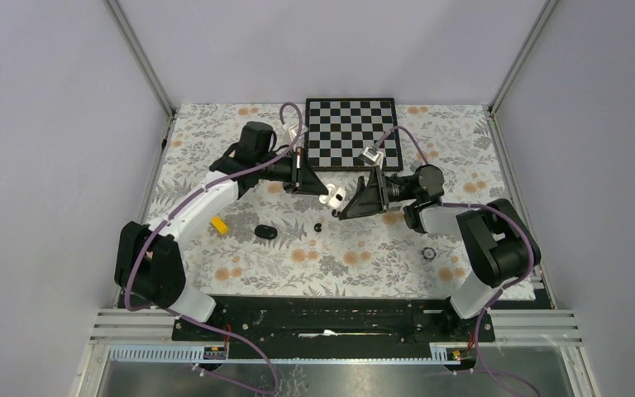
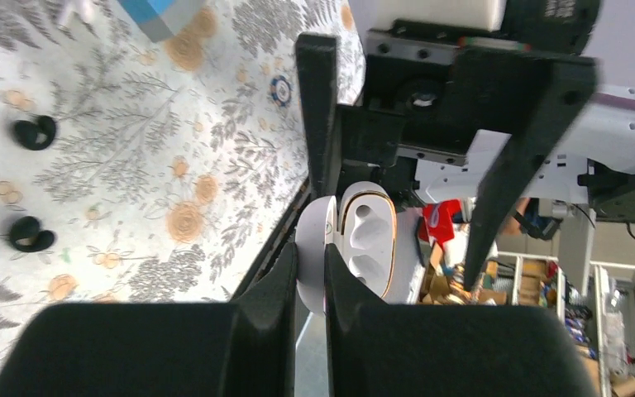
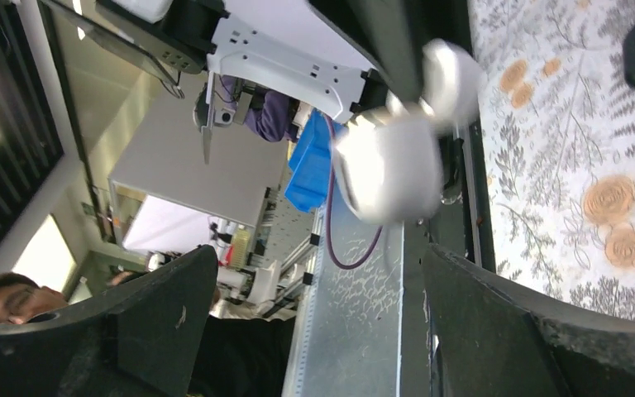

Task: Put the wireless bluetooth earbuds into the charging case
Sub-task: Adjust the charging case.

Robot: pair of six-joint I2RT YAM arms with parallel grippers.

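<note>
My left gripper (image 2: 310, 258) is pinched tight on the open white case (image 2: 370, 240), held above the mat (image 2: 215, 107) mid-table. My right gripper (image 3: 318, 260) gapes wide just right of it. Two black earbuds (image 2: 33, 132) lie on the mat, apart.
</note>
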